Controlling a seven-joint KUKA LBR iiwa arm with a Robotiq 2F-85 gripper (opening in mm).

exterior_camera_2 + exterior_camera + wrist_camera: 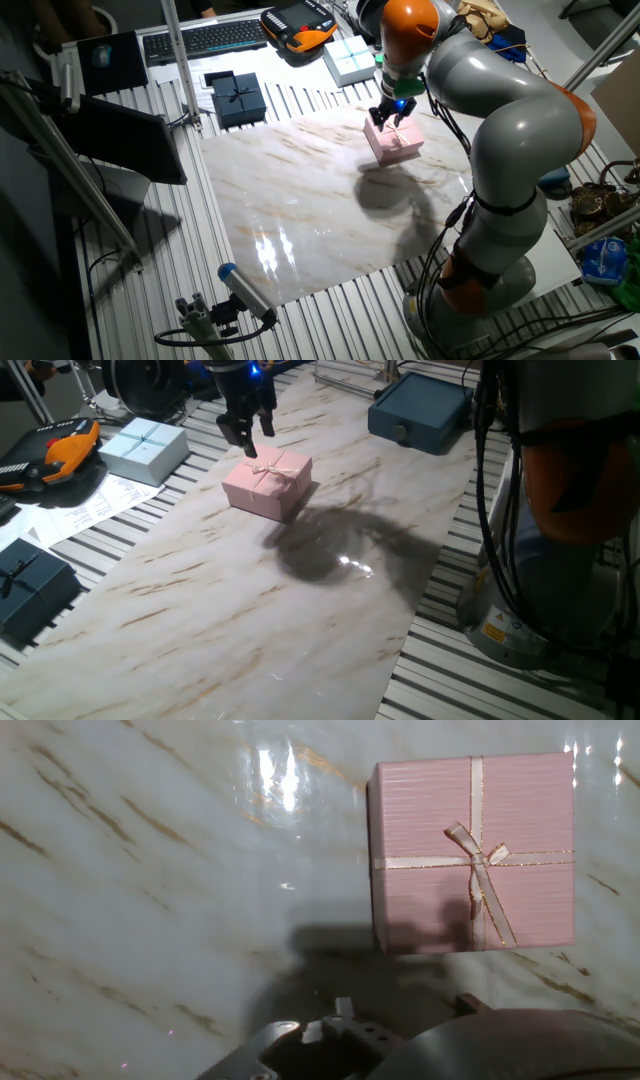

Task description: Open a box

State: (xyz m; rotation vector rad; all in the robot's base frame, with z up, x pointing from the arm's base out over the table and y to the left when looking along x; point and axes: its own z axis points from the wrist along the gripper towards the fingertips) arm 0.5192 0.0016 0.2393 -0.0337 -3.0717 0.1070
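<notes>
The pale-pink box point(268, 485) stands on the marble board point(250, 620) with its lid on and a thin ribbon bow on top. It also shows in the other fixed view point(396, 141) and at the upper right of the hand view point(472, 850). My gripper point(248, 435) hangs well above the box's top and to one side of it, fingers apart, holding nothing; it shows in the other fixed view too point(388, 117). In the hand view only the hand's dark body shows along the bottom edge, and its shadow falls on the box's near side.
A light blue gift box point(145, 448) lies at the left on the slatted table, next to an orange-black handheld unit point(60, 455) and papers point(90, 510). A dark blue box point(30, 590) sits at the near left. A dark blue case point(420, 410) stands at the far right.
</notes>
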